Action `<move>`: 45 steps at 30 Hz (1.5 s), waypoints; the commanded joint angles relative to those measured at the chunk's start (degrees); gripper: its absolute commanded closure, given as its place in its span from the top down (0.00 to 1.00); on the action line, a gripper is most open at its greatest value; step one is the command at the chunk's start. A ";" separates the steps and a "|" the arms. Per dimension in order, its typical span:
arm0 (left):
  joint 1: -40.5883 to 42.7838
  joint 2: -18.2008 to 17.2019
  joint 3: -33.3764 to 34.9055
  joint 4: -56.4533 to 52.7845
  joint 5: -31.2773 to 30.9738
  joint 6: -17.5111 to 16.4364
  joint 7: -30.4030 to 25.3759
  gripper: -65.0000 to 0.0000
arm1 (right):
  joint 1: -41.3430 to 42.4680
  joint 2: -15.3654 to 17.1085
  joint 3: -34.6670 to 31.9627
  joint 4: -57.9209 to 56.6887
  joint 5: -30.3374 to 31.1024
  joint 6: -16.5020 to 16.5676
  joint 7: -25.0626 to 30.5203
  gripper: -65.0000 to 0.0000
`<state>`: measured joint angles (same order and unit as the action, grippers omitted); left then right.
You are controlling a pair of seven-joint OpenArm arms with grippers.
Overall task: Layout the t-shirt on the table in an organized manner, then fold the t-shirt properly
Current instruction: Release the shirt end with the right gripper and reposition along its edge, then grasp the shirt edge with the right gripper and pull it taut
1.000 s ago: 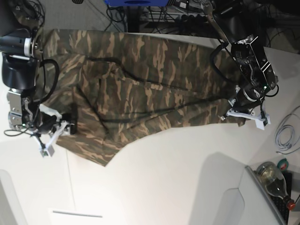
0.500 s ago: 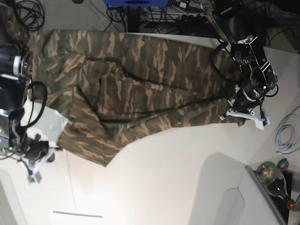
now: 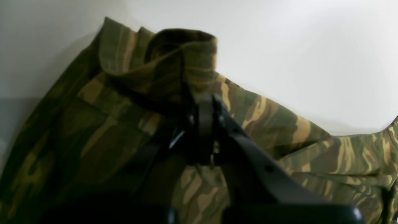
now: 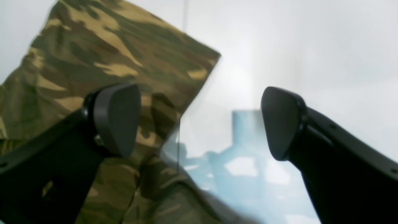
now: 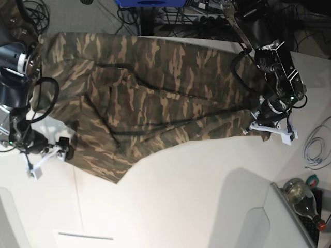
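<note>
The camouflage t-shirt (image 5: 150, 98) lies spread across the white table (image 5: 207, 186), with long creases and a pointed flap hanging toward the front. At the shirt's right edge my left gripper (image 5: 267, 127) is shut on the cloth. In the left wrist view its jaws (image 3: 205, 107) pinch a bunched fold of the t-shirt (image 3: 279, 124). My right gripper (image 5: 49, 157) hovers open at the shirt's left front corner. In the right wrist view its pads (image 4: 116, 119) stand wide apart with nothing between them. One pad is over the t-shirt corner (image 4: 108, 46), the other over bare table (image 4: 295, 46).
A glass bottle (image 5: 302, 199) and a keyboard corner sit at the front right, and a white cable (image 5: 315, 150) lies beside them. Dark cables and a blue object (image 5: 150, 2) lie behind the table. A white panel (image 5: 85, 236) lies at the front left.
My right gripper left the shirt's left edge, swung out to the front left, and has come back beside the corner, now open. The left gripper stayed shut on the right edge.
</note>
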<state>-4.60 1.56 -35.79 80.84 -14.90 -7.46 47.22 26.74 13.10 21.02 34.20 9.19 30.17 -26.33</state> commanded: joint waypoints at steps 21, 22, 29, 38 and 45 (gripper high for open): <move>-0.45 -0.73 0.05 1.05 -0.53 -0.23 -0.58 0.00 | 7.50 -1.98 -2.77 -2.50 -1.23 0.11 1.23 0.03; -0.45 -0.64 0.05 1.05 -0.53 -0.23 -0.58 0.00 | 8.38 -1.98 -4.36 -2.50 -2.11 0.11 1.23 0.01; -0.89 -0.46 0.14 1.14 -0.62 -0.32 -0.50 0.00 | 12.77 -2.16 -11.92 -2.50 -3.70 0.11 1.49 0.00; -0.45 -0.38 0.14 6.33 -0.62 -0.32 -0.50 0.00 | 14.62 -1.63 -22.47 -2.50 -3.78 0.11 7.65 0.00; -0.28 -0.38 0.23 8.26 -0.62 -0.32 -0.41 0.00 | 14.53 -0.66 -27.04 -2.50 -3.78 0.11 13.01 0.00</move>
<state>-3.95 1.63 -35.59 88.12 -15.05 -7.49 47.66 39.16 12.27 -6.04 30.72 4.82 30.04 -14.66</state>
